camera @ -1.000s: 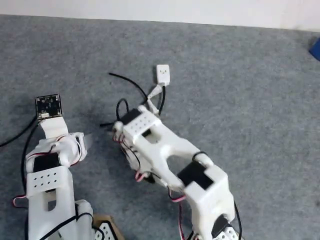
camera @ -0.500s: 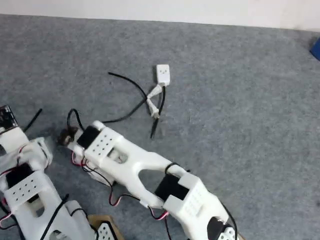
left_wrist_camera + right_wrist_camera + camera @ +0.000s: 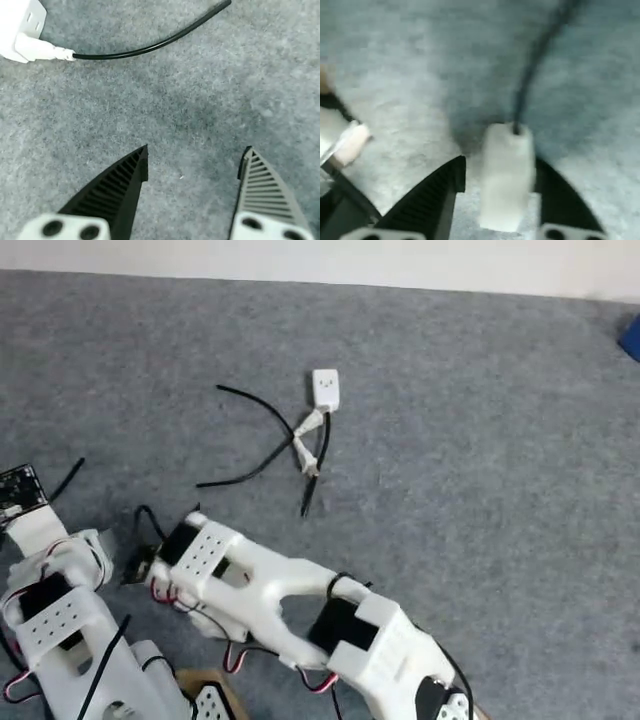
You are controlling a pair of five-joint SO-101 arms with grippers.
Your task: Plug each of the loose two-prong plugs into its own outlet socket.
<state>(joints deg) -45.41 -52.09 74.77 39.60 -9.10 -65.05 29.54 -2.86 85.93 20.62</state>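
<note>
The right end effector (image 3: 500,162) is opening around a blocky white plug (image 3: 506,190), with a ribbed black finger on either side. The plug's long axis runs along the fingers, and its black cord (image 3: 535,65) leaves the far end. The left end effector (image 3: 195,155) gapes wide (inner faces ribbed) above the fuzzy grey surface (image 3: 200,100). Beyond it lies a white socket block (image 3: 17,25) with two slots, a small white connector (image 3: 42,50) at its side and a thin cable (image 3: 150,47) curving away. In the high view another socket (image 3: 326,389) lies well apart from both arms.
</note>
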